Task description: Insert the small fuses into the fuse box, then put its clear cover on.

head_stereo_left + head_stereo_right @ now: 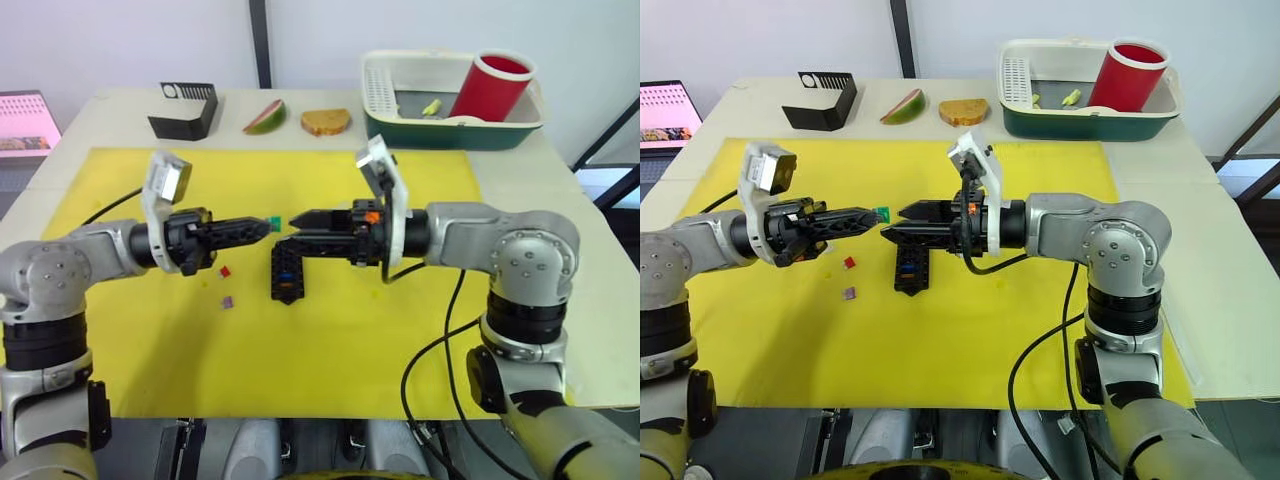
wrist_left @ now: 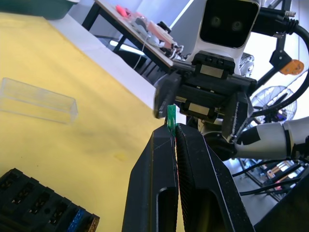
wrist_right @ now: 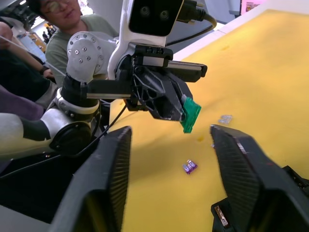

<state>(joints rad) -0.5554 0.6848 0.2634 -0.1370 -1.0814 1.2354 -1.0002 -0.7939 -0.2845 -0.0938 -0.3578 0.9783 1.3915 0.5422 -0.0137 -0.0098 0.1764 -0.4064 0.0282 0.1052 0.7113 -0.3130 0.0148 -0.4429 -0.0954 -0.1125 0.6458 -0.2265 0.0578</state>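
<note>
**Green fuse held between two facing grippers**

Here, in the left eye view, the left gripper [image 1: 262,226] sits at frame centre, clamped on the green fuse [image 1: 272,221], facing the right gripper [image 1: 300,229]. The fuse box [image 1: 286,272] lies just below them on the yellow mat [image 1: 330,340]; a red fuse [image 1: 224,271] and purple fuse [image 1: 227,301] lie lower left.

In the left wrist view, the clear cover [image 2: 38,100] lies at left.

In the right wrist view, the right gripper's fingers [image 3: 244,169] stand spread apart, empty.
</note>
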